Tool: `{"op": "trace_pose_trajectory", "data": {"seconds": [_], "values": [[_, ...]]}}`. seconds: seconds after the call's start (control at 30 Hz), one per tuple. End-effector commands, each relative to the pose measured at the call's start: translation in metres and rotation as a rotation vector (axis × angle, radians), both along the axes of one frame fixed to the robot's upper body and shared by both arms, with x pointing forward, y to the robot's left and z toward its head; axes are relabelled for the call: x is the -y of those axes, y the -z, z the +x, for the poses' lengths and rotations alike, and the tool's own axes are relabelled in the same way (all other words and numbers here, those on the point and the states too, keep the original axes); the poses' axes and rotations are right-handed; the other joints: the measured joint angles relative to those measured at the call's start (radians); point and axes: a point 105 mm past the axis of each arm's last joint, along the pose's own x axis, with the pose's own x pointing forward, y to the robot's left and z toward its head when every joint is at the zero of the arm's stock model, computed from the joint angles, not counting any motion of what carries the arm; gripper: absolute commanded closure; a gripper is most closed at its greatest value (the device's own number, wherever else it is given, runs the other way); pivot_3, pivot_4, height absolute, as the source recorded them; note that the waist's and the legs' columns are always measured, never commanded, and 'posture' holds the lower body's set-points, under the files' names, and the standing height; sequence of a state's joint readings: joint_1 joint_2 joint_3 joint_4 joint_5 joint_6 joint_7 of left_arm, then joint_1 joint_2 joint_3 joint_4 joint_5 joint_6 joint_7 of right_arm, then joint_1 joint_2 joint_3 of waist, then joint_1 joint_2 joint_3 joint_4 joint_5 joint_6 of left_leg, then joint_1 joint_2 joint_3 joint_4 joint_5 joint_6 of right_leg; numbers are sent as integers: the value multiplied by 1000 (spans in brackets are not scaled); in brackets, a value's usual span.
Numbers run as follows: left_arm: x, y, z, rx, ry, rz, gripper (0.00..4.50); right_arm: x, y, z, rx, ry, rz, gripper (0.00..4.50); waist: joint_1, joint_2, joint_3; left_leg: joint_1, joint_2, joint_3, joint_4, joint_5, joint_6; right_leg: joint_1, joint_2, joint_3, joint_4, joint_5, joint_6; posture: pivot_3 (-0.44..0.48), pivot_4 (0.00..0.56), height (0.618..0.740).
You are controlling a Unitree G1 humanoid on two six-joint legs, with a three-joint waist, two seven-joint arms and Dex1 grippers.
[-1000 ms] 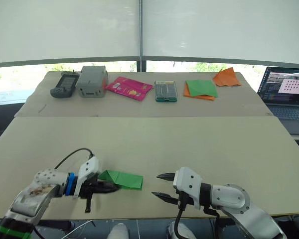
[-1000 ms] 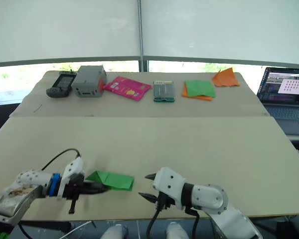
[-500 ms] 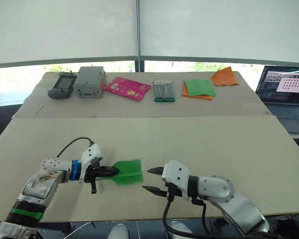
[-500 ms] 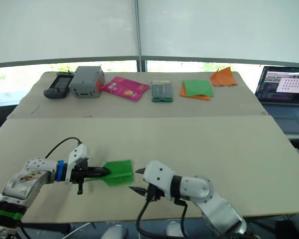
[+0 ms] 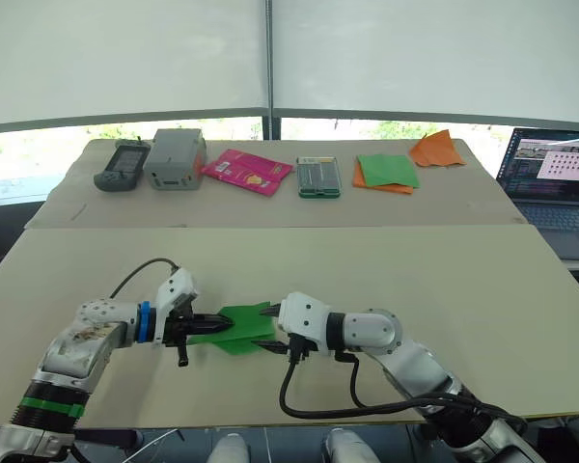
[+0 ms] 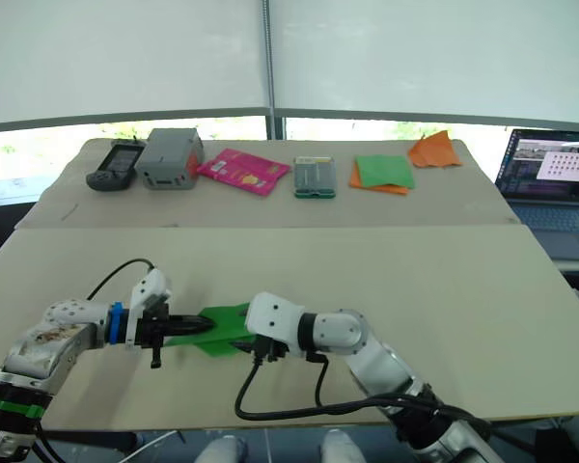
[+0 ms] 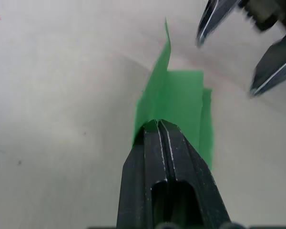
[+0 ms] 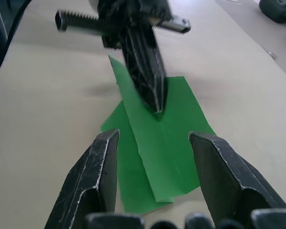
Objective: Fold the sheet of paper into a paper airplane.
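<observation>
- Left end effector (image 5: 215,322): fingers closed together, pinching the thin bright green folded sheet of paper (image 5: 243,325) at its left edge.
- Right end effector (image 5: 267,328): fingers spread apart, tips at the paper's right edge, one on each side of it.
- Green paper: partly folded, creased, held just above the near beige tabletop (image 5: 386,270) between the two end effectors.
</observation>
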State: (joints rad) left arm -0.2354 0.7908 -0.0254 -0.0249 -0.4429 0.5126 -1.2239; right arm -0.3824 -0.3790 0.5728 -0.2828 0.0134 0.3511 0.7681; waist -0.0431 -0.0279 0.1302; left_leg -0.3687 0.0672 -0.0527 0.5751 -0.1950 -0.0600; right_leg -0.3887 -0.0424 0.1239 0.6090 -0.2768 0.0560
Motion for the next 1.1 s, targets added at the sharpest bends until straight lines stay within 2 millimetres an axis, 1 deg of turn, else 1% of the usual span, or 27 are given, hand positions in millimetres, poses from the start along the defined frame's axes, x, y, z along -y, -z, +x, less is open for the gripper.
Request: {"op": "trace_pose_trajectory", "data": {"seconds": [0.03, 0.13, 0.27, 0.4, 0.5, 0.7, 0.9, 1.0, 1.07, 1.1], "values": [[-6, -19, -2, 38, 8, -18, 4500, -5, -7, -2, 42, -40, 16, 1896, -2, 0, 0, 0, 0, 0, 0, 0, 0, 0, 0, 0, 0, 0, 0, 0, 150, 740], [-12, -22, -12, 28, 3, -20, 4500, -4, -6, -3, 43, -43, 15, 1896, -3, 1, 0, 1, 0, 0, 0, 0, 0, 0, 0, 0, 1, 0, 0, 0, 150, 740], [-23, -30, -30, 33, -22, -10, 4500, -6, -4, -2, 46, -37, 11, 1896, -5, 1, 1, 1, 1, 0, 0, 0, 0, -1, 0, 0, 1, 0, 0, 0, 150, 740], [-30, -30, -44, 23, -40, 10, 4500, -6, -2, -1, 48, -39, 6, 1896, -2, 3, 2, 1, 1, 0, 0, 0, 0, -1, 0, 0, 1, 0, -1, 0, 150, 740], [-33, -32, -46, 16, -73, -7, 4500, -7, 4, 2, 65, -38, -27, 1896, 1, 3, 3, 1, 0, 0, 0, 0, 0, -1, 0, 0, 1, 0, -1, 0, 150, 740], [-26, -32, -50, 6, -74, -32, 4500, -8, 13, 17, 77, 13, -79, 1896, -2, 3, 3, 1, 0, 0, 0, 0, 0, -2, 0, 0, 1, 0, -1, 0, 150, 740], [-24, -31, -51, -2, -80, -42, 4500, -6, 15, 22, 65, 32, -90, 1896, -3, 3, 3, 1, 0, 0, 0, 0, 0, -2, 0, 0, 1, 0, -1, 0, 150, 740], [-23, -30, -51, -2, -83, -45, 4500, -9, 16, 20, 63, 26, -83, 2701, -3, 2, 3, 1, 0, 0, 0, 0, 0, -2, 0, 0, 1, 0, -1, 0, 150, 740], [-23, -29, -50, -4, -85, -44, 4500, -11, 14, 19, 70, 25, -77, 3467, -3, 3, 3, 1, 0, 0, 0, 0, 0, -2, 0, 0, 1, 0, -1, 0, 150, 740], [-23, -29, -50, -4, -86, -44, 4500, -12, 14, 19, 71, 24, -76, 3734, -3, 3, 3, 1, 0, 0, 0, 0, 0, -2, 0, 0, 1, 0, -1, 0, 150, 740]]}}
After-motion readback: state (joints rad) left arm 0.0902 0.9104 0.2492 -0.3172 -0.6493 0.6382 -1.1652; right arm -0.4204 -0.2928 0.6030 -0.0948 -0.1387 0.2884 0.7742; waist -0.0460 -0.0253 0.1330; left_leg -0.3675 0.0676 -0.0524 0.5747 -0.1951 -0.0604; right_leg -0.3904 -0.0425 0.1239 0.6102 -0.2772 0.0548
